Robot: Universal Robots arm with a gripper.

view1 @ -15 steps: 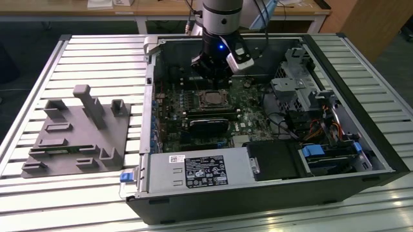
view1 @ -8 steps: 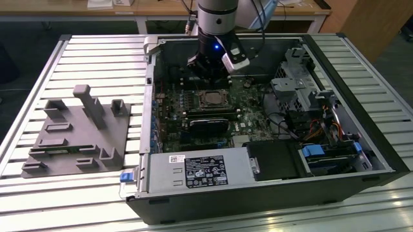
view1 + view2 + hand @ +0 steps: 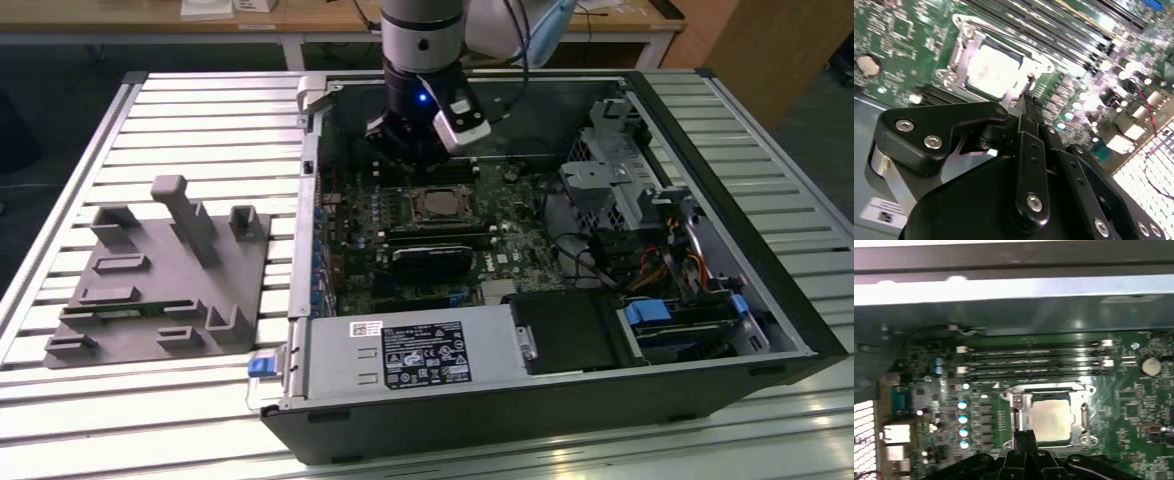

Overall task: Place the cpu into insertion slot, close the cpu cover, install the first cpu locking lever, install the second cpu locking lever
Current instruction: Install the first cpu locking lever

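Inside the open computer case, which lies on its side on a slatted metal surface, the arm reaches down over the green motherboard. The claw has its two black fingers pressed together, and nothing can be seen pinched between them. The cpu sits flat in its slot on the board, silvery face up, with the cpu cover lying down around it so that the chip shows through the cover's square window. In both wrist views the claw's tip stands right at the edge of the cover's frame, close by one corner of the chip; whether it touches the metal cannot be told. In the exterior view the chip lies just beside the claw, on the side nearer the camera. Long memory slots run beside the socket. A grey holder block rests on the surface at the exterior view's left, well apart from the case.
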